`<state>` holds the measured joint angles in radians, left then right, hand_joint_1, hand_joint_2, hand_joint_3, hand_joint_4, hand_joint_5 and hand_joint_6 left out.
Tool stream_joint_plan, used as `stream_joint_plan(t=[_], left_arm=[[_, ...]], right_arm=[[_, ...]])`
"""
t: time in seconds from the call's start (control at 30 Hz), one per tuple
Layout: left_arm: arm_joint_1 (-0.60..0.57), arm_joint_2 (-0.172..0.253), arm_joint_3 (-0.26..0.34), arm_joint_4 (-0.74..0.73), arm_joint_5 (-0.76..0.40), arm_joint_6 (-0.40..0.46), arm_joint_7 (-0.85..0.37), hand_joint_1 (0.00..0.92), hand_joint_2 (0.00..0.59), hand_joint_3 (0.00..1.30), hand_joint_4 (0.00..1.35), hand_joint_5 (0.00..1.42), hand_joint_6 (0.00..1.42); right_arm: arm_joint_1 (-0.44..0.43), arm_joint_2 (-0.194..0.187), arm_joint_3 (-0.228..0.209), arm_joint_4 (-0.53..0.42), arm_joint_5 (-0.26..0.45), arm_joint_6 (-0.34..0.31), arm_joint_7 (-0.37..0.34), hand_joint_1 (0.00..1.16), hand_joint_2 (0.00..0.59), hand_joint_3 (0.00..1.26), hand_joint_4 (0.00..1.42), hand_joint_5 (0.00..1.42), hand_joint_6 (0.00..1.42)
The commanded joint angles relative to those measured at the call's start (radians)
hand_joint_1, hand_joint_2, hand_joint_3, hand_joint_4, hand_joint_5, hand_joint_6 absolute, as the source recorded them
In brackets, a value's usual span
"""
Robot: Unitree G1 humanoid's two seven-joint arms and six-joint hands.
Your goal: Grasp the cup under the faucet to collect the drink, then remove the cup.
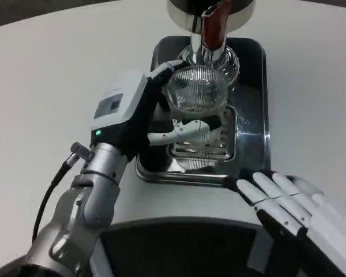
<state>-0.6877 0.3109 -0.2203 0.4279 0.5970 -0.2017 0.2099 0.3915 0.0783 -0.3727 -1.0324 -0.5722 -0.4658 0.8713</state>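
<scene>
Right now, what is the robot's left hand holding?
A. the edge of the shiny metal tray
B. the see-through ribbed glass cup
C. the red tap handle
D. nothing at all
B: the left hand has its fingers wrapped around the see-through ribbed glass cup, which sits under the red-handled faucet above the shiny metal tray.

A green light is glowing on the left hand [135, 112]. A black cable is trailing beside its silver forearm [83, 202]. White-and-black fingers [265, 196] are showing on the right hand [288, 205]
</scene>
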Motion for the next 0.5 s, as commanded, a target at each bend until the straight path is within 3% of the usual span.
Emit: stream_joint_plan(t=[0.03, 0.3, 0.5], left_arm=[[0.002, 0.008, -0.018, -0.004, -0.002, -0.004, -0.038, 0.336, 0.105, 0.28, 0.39, 0.64, 1.01], [0.003, 0.009, -0.015, -0.01, 0.007, 0.003, -0.037, 0.299, 0.1, 0.25, 0.35, 0.61, 0.98], [0.005, 0.014, -0.013, -0.019, 0.015, 0.007, -0.029, 0.259, 0.073, 0.21, 0.2, 0.5, 0.84]], right_arm=[[0.008, 0.055, 0.012, -0.015, -0.021, -0.013, 0.012, 0.44, 0.47, 0.06, 0.0, 0.0, 0.0], [0.006, 0.051, 0.023, -0.015, -0.031, -0.004, 0.014, 0.44, 0.468, 0.06, 0.0, 0.0, 0.0], [0.007, 0.05, 0.031, -0.015, -0.038, 0.005, 0.013, 0.44, 0.463, 0.06, 0.0, 0.0, 0.0]])
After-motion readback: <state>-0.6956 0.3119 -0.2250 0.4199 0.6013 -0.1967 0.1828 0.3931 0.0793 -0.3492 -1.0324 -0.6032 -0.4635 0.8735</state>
